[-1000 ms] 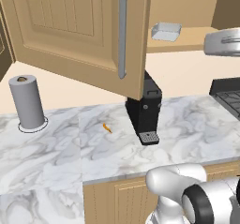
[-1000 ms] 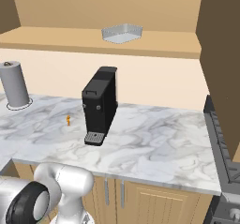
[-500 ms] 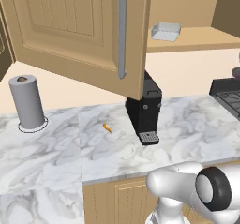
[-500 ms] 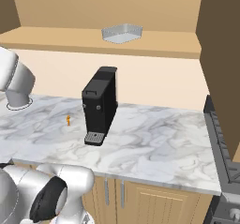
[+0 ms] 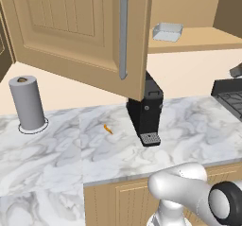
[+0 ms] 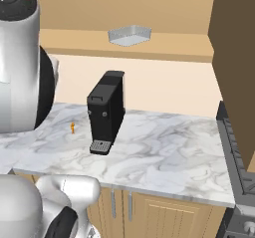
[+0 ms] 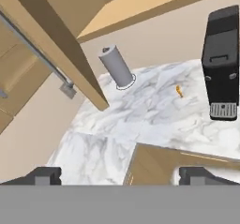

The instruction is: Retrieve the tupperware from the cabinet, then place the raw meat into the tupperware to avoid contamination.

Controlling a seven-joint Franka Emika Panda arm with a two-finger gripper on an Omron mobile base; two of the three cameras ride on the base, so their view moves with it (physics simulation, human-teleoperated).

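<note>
The tupperware (image 5: 167,31) (image 6: 129,35), shallow and translucent, lies on the open cabinet shelf above the counter. The cabinet door (image 5: 80,36) (image 7: 56,49) stands swung open, its silver bar handle (image 5: 124,31) facing out. The raw meat (image 5: 108,129) (image 6: 72,127) (image 7: 179,91), a tiny orange sliver, rests on the marble counter left of the black coffee machine. In the hand view my gripper (image 7: 123,176) is open and holds nothing. It hovers off the counter's front edge, far from both the meat and the tupperware. Its fingertips (image 7: 44,175) stand wide apart.
A black coffee machine (image 5: 146,111) (image 6: 105,112) (image 7: 222,63) stands mid-counter under the shelf. A grey paper-towel roll (image 5: 27,102) (image 7: 116,67) is at the counter's left. A dark stove (image 5: 229,92) borders the right. My arm's large link (image 6: 20,58) rises at the left.
The arm has swung: its big link has come up on the left of the right base view, and the link at the top right of the left base view has mostly gone from sight. Tupperware and meat have not moved.
</note>
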